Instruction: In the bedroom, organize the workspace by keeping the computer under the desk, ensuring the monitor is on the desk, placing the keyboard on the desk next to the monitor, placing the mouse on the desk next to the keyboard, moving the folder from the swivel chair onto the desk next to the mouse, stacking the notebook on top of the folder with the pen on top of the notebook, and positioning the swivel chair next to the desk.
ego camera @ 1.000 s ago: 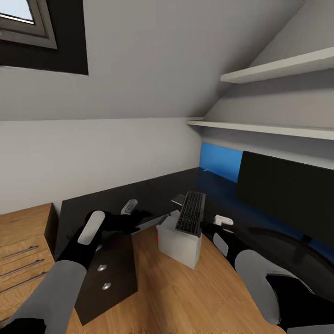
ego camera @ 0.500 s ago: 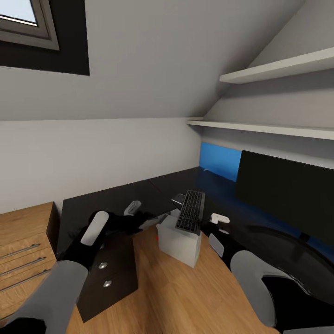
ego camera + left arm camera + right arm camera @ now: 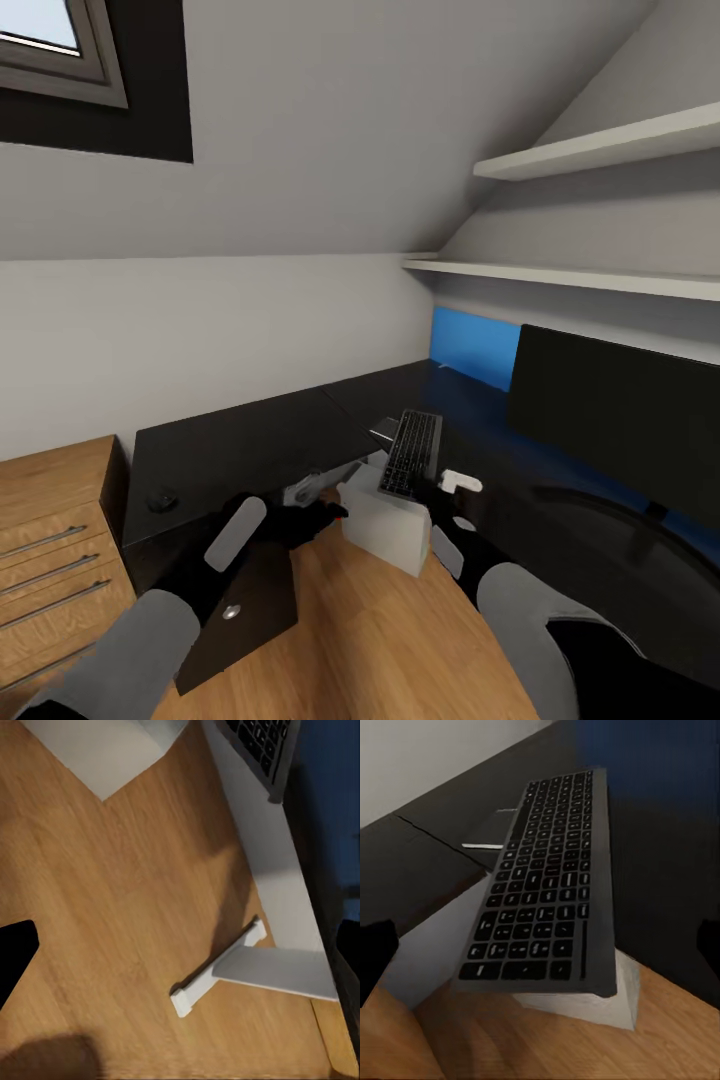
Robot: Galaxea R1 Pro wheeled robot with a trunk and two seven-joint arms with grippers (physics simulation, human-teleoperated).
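Right gripper [image 3: 448, 487] has crept closer; jaws spread wide, empty, with the keyboard [image 3: 549, 896] just ahead, lying on the bench, its near end jutting out above the computer [image 3: 385, 522]. I've dropped my left gripper [image 3: 318, 497] off the bench; its opening, I can't tell.

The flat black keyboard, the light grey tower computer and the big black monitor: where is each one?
Flat black keyboard [image 3: 547, 900]: right wrist view, middle of its key field.
Light grey tower computer [image 3: 385, 525]: head view, its side panel below the keyboard.
Big black monitor [image 3: 610, 410]: head view, centre of its dark screen.
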